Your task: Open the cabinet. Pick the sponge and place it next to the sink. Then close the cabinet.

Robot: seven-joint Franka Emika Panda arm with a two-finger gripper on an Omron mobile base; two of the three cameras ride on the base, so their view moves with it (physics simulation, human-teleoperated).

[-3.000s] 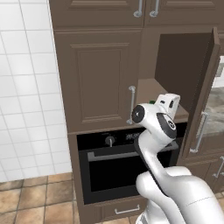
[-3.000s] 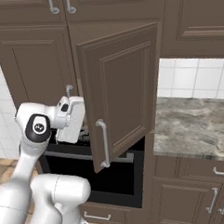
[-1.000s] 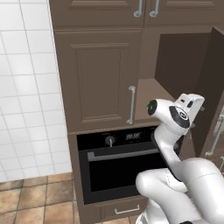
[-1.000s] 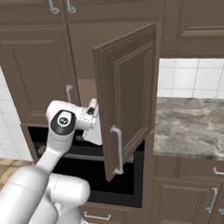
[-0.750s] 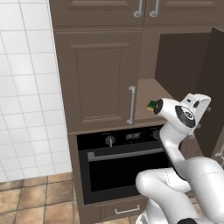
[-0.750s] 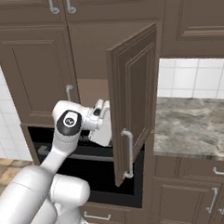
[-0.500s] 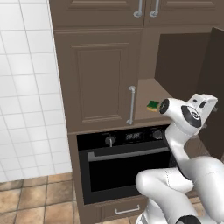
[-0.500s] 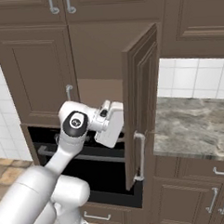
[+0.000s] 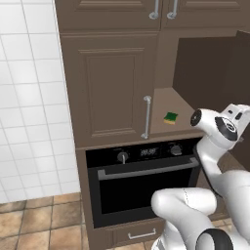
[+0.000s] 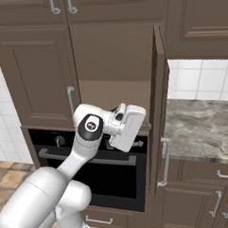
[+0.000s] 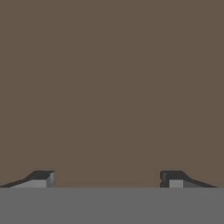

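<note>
The cabinet's right door (image 10: 159, 94) stands swung out, edge-on to the right base view, with its long silver handle (image 10: 164, 162) low on the outer face. Its left door (image 9: 110, 87) is closed. The small green and yellow sponge (image 9: 170, 117) lies flat on the brown shelf (image 9: 166, 100) inside, near the front edge. My gripper (image 11: 107, 177) is open with nothing between its fingers, and faces the flat brown inner side of the open door close up. The white hand (image 10: 128, 126) sits just left of that door, in front of the shelf opening.
A black oven (image 9: 141, 188) with a bar handle sits directly under the cabinet. A grey stone counter (image 10: 202, 128) runs to the right behind the open door, with brown lower doors (image 10: 206, 203) beneath it. White tiles cover the wall at left.
The right door has swung much wider, from angled to nearly edge-on. My hand has travelled right with it, and the sponge on the shelf is now uncovered.
</note>
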